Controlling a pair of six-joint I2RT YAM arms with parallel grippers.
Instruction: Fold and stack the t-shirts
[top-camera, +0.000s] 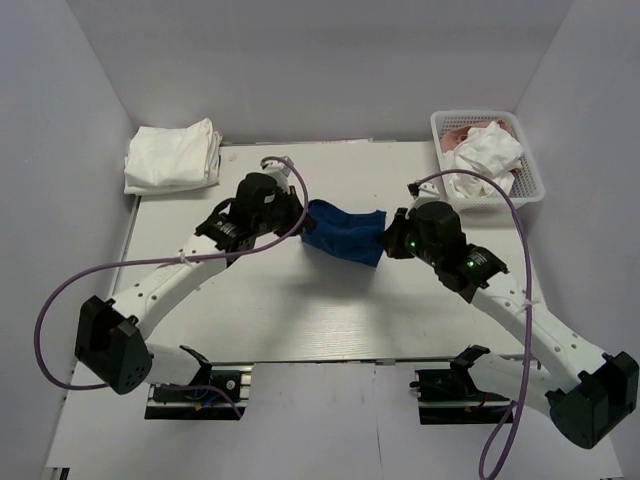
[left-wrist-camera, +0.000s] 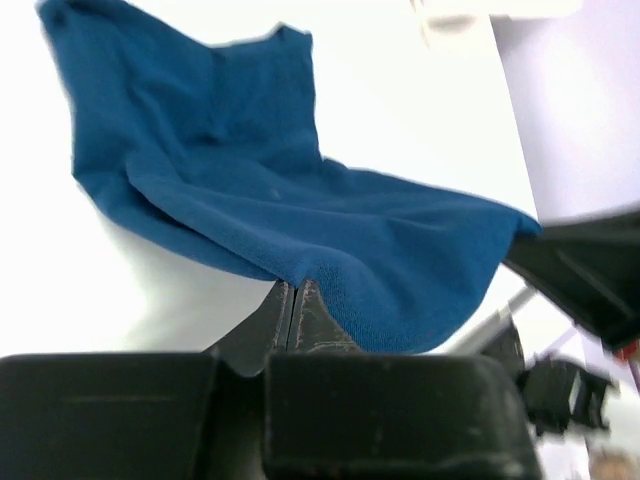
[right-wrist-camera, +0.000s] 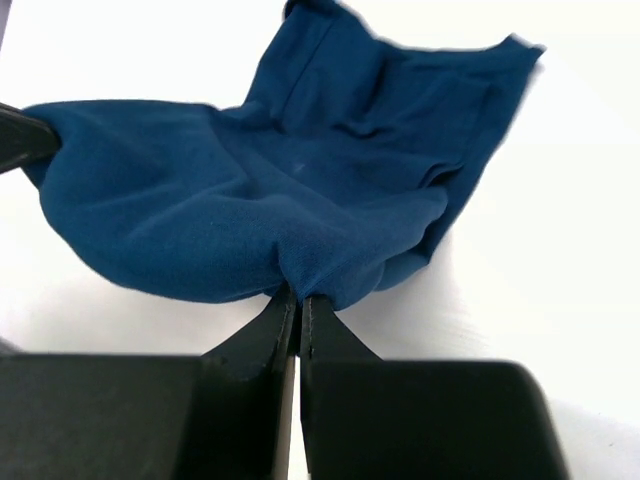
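A navy blue t-shirt (top-camera: 345, 232) hangs bunched between my two grippers above the middle of the table. My left gripper (top-camera: 300, 215) is shut on its left edge; the left wrist view shows the cloth (left-wrist-camera: 300, 200) pinched at the fingertips (left-wrist-camera: 293, 290). My right gripper (top-camera: 385, 238) is shut on its right edge; the right wrist view shows the cloth (right-wrist-camera: 270, 190) pinched at the fingertips (right-wrist-camera: 298, 298). The far part of the shirt drapes down to the table. Folded white t-shirts (top-camera: 172, 155) lie stacked at the back left.
A white lattice basket (top-camera: 528, 165) stands at the back right, holding crumpled white cloth (top-camera: 488, 155) and a bit of pink cloth (top-camera: 462, 132). White walls close in the table on three sides. The arm bases sit at the near edge.
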